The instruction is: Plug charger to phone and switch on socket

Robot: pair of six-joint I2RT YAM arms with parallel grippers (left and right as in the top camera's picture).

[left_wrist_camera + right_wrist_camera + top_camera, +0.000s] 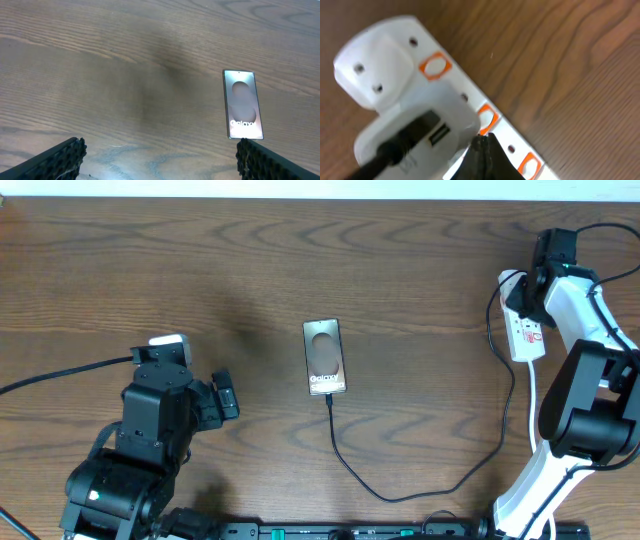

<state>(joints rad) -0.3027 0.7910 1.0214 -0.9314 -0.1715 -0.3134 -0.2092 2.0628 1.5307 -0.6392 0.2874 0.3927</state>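
Wooden table (150,260) with phone (325,357), charger (400,496), socket (527,335)

The phone (325,357) has a glossy, mirror-like silver face. The table (200,260) around it is brown wood with clear grain and a dull sheen. The charger (400,492) at the phone's lower end is thin, matt black. Well right of the phone, the socket (507,142) is smooth, faintly shiny white plastic. The left gripper (160,150) has black fingers (55,157), rough and ribbed.
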